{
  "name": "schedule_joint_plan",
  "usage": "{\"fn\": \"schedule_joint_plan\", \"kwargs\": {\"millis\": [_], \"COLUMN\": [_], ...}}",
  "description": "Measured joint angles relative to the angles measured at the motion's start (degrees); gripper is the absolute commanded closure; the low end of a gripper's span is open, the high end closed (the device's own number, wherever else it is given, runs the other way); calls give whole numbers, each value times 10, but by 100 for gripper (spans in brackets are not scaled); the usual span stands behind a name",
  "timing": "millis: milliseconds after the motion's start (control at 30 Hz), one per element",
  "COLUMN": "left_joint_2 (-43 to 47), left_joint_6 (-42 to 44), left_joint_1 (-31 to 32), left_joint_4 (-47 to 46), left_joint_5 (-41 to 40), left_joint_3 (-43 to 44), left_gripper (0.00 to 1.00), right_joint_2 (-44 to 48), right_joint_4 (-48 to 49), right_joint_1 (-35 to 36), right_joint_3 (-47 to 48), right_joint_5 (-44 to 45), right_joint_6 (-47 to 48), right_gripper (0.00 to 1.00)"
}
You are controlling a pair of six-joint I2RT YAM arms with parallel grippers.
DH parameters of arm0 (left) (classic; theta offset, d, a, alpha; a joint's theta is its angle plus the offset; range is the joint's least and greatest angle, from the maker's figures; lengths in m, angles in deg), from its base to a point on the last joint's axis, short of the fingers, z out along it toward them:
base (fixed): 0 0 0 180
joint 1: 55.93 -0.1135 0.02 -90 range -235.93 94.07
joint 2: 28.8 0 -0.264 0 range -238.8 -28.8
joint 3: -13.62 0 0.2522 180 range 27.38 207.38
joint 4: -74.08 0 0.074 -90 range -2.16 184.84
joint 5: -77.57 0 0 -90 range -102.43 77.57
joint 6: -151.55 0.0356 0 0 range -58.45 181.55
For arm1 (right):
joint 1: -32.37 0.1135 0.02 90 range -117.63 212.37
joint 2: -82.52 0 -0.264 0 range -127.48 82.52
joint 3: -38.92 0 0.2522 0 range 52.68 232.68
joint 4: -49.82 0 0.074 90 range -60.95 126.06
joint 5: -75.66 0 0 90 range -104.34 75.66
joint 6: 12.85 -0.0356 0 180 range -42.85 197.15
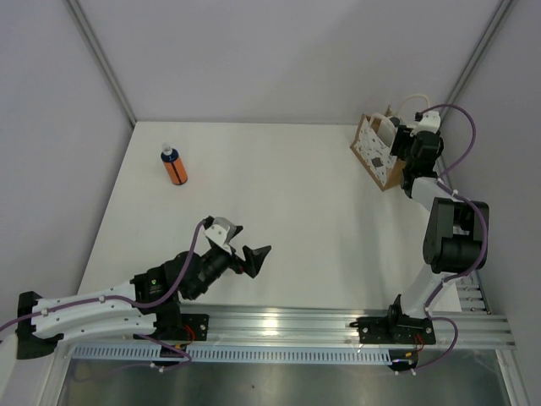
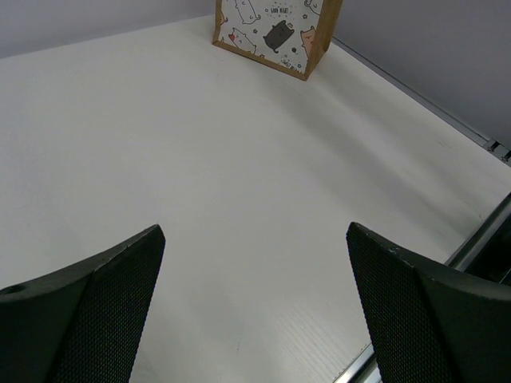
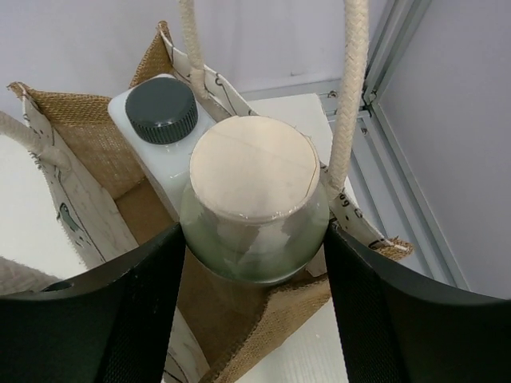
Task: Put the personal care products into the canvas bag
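Right wrist view showed the right gripper pinching a round glass jar with a cream lid, one dark finger pressed to each side of the glass. The jar sat in the mouth of the bag, between the two white rope handles; whether its base touched anything could not be told. Just behind it, touching or nearly so, a white bottle with a dark grey cap stood upright inside the bag against the burlap wall. From the top external view, the bag stood at the far right of the table, its white patterned panel facing left, with the right gripper over its opening. An orange bottle with a dark label and a blue-white cap was on the far left of the table, well apart from the bag and from both arms. The left gripper hung above the near left of the table, jaws spread and holding nothing. Its wrist camera confirmed the spread fingers, with bare table between them and the bag far ahead.
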Motion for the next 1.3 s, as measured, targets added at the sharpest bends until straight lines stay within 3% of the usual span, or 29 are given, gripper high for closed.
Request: {"fn": "schedule_joint_plan", "kwargs": {"millis": [167, 333, 633, 767, 1067, 1300], "left_joint_2": [0, 0, 0, 0, 12, 54], "left_joint_6": [0, 0, 0, 0, 0, 0], "left_joint_1": [0, 0, 0, 0, 0, 0], "left_joint_4": [0, 0, 0, 0, 2, 10], "left_joint_5": [1, 1, 1, 0, -12, -54], "left_joint_3": [0, 0, 0, 0, 0, 0], "left_gripper": [1, 1, 1, 1, 1, 1], "right_joint_2": [-5, -5, -4, 19, 227, 350], "right_joint_4": [10, 43, 64, 15, -165, -251], "right_joint_1": [0, 0, 0, 0, 23, 152], "right_joint_3": [0, 5, 8, 15, 62, 47], "right_joint_5": [7, 9, 10, 11, 4, -88], "right_joint_6": [8, 11, 5, -22, -118, -139], "right_gripper": [44, 37, 35, 34, 24, 22]}}
